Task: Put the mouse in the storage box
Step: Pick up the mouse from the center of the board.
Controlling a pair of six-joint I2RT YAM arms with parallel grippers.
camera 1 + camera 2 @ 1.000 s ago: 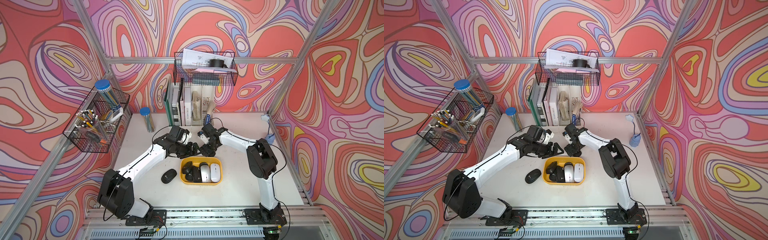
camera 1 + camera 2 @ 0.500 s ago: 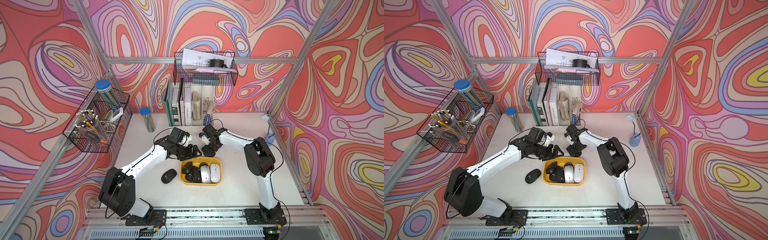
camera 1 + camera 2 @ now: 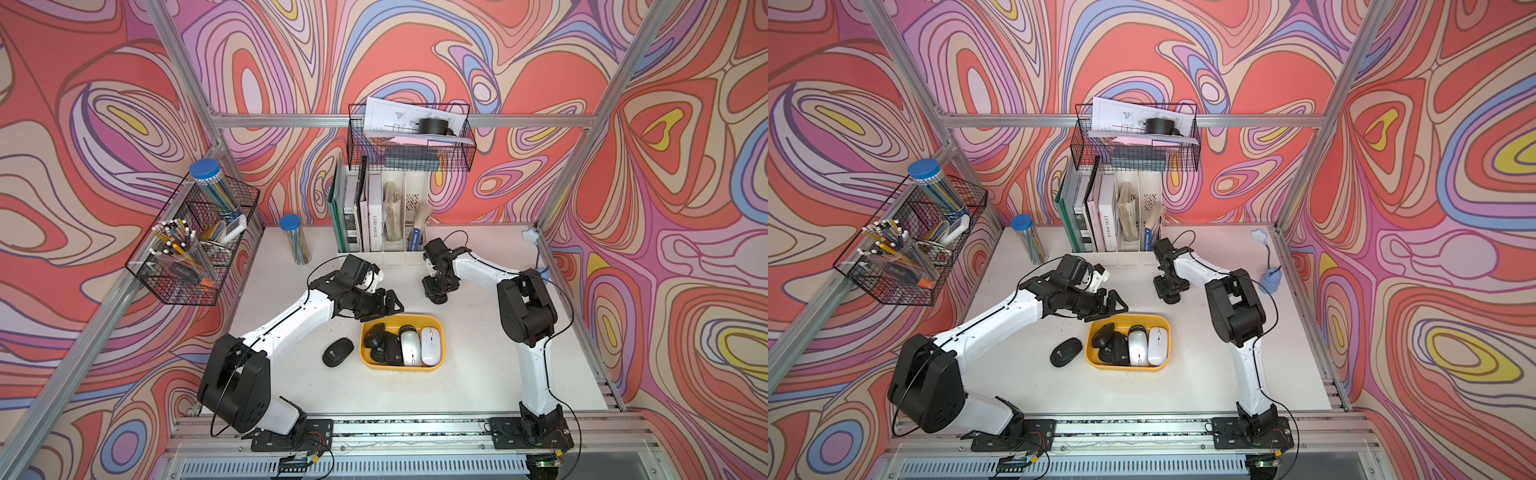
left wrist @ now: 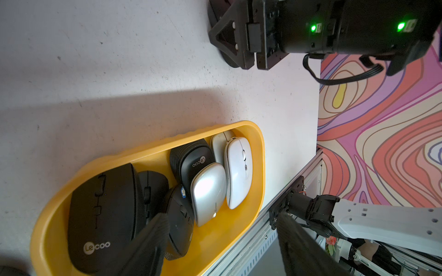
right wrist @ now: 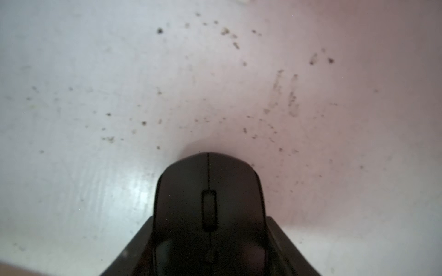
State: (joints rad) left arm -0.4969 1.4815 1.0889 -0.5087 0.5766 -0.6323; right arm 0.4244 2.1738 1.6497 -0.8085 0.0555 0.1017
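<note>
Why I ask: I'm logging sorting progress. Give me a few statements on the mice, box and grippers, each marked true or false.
1. The box holds a white mouse. True.
2. Every mouse is in the box. False: a loose mouse lies beside it.
3. The right gripper grips a black mouse. True.
4. The left gripper holds a mouse. False: it is open and empty over the box's edge.

Left gripper (image 3: 383,306) spread, right gripper (image 3: 436,292) clamped.

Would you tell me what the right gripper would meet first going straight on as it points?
Probably the white table right beneath; the right gripper is closed around the black mouse.
</note>
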